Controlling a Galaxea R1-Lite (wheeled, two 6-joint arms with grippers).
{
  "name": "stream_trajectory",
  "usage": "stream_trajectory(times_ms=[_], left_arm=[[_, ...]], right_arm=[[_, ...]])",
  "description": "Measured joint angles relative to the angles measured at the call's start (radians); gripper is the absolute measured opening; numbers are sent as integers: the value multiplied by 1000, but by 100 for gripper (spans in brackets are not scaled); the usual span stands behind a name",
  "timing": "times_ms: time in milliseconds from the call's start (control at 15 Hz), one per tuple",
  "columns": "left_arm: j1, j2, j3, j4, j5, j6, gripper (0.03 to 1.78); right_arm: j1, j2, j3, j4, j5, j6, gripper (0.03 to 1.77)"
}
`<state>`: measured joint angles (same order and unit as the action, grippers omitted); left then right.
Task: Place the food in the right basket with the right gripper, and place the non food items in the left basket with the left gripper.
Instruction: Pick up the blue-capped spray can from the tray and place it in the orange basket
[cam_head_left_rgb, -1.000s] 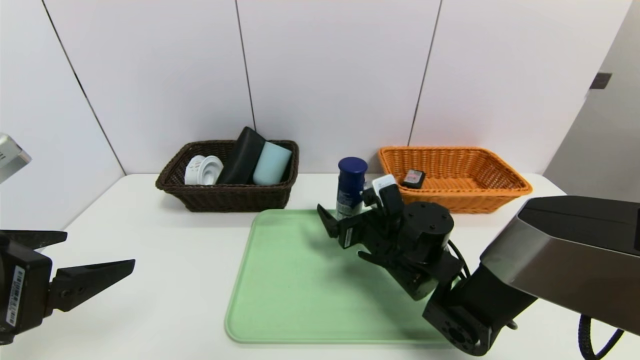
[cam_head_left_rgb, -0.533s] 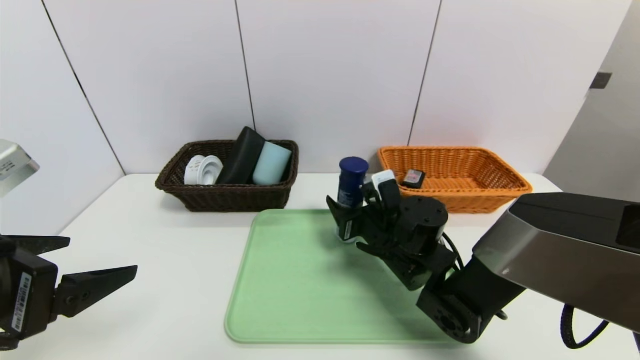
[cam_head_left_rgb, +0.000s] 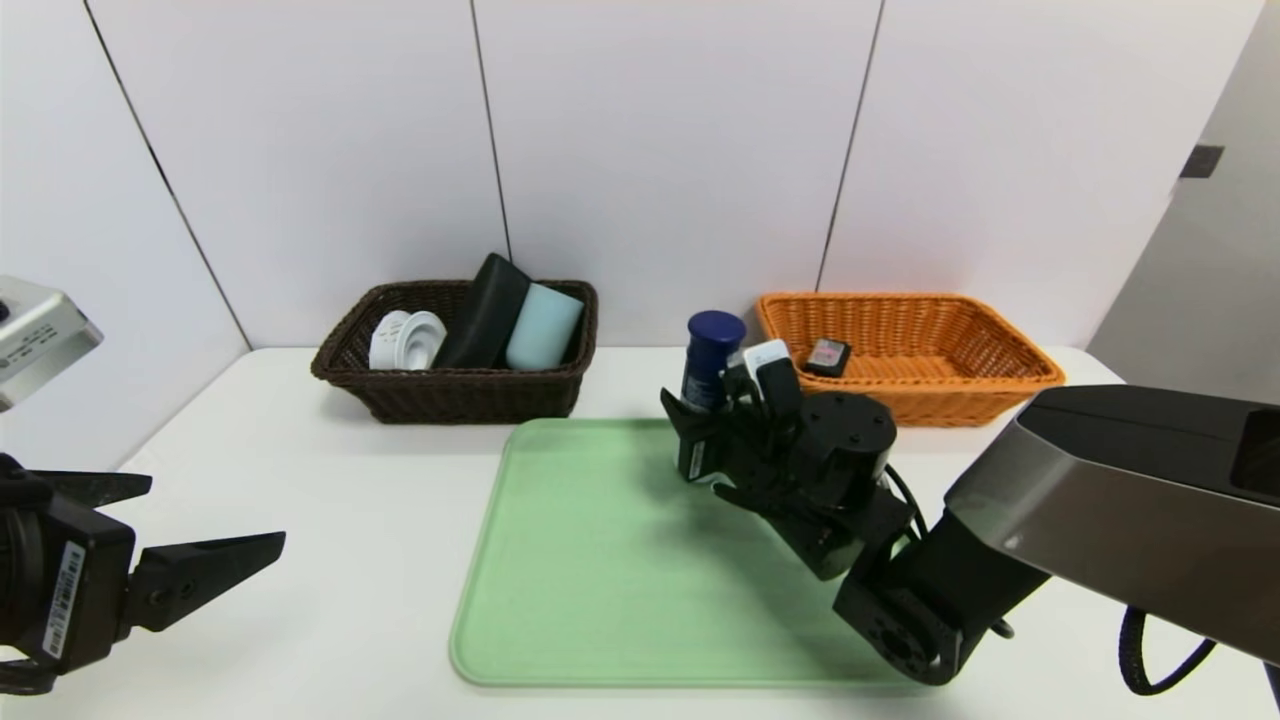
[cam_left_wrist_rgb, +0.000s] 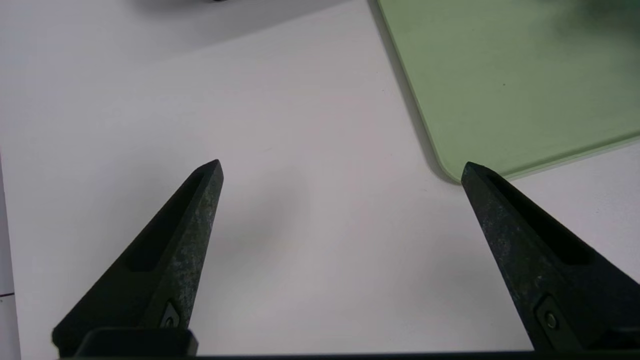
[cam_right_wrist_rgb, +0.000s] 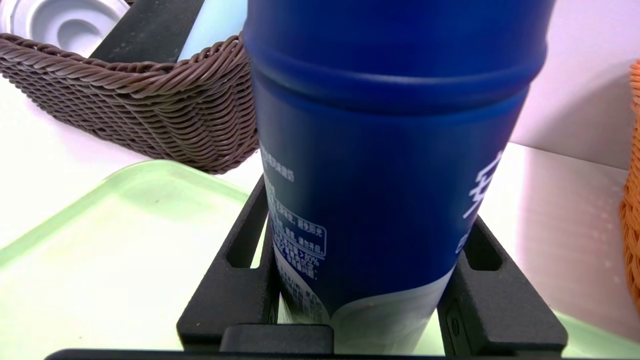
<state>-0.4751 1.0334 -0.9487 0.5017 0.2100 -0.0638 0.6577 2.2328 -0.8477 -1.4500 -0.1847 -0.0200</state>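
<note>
Blue and, seemingly, whitish bottle (cam_right_wrist_rgb: 390, 190); green tray (cam_head_left_rgb: 600, 560); brown woven basket (cam_head_left_rgb: 470, 397); orange woven basket (cam_head_left_rgb: 920, 405).

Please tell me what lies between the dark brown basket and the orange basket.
In the head view, the blue bottle, gripped by the right hand, stands between them, slightly nearer the viewer.

Dark-blue cylindrical bottle (cam_right_wrist_rgb: 385, 190): ">80%" legible in the small white side print; surrounding lines are Chinese characters, including "避免阳光" (boxed panel, white on blue). Large white brush-style character at the bottle's edge: partly turned away, reading not established.
</note>
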Motion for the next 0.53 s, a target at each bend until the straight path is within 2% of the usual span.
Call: stream_trajectory(times_ms=[267, 400, 533], left_arm=[[-9, 7, 0, 0, 1, -1, 169], [-9, 10, 2, 0, 0, -1, 169], [-9, 13, 9, 0, 0, -1, 169]], right_arm=[[5, -20, -14, 17, -1, 0, 82], [6, -61, -43, 84, -1, 2, 82], [7, -130, -103, 206, 8, 4, 82]])
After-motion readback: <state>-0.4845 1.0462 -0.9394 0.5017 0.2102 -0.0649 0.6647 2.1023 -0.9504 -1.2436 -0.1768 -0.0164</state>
